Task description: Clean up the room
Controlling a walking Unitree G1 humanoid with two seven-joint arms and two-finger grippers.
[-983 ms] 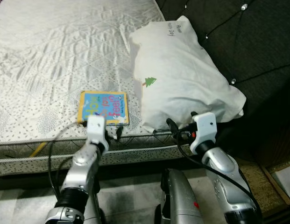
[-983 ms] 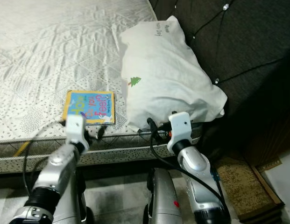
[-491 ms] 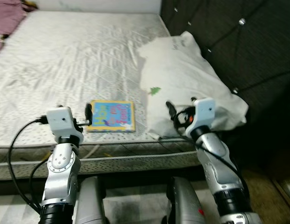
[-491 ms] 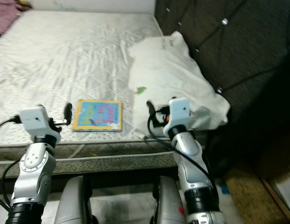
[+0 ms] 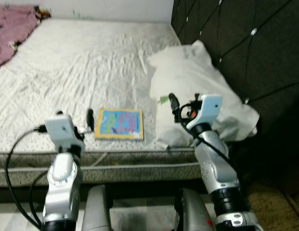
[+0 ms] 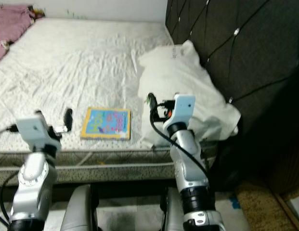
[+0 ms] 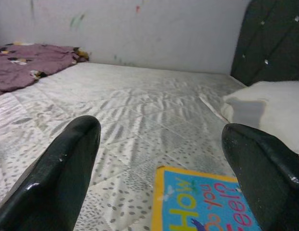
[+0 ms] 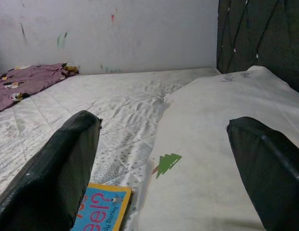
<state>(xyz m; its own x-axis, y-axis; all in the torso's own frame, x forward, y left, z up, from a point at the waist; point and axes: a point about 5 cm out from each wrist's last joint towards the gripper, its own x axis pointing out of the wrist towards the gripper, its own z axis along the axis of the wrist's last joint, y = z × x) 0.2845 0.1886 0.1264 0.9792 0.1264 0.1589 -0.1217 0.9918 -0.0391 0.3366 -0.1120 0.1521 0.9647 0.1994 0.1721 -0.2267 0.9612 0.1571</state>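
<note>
White pillow [image 5: 197, 82], one book [image 5: 120, 124]

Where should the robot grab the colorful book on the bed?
Probably by its near edge. The book lies flat on the mattress close to the front side, so the open left hand, coming from that side, could slide one finger under and pinch. The pillow crowds its right.
</note>
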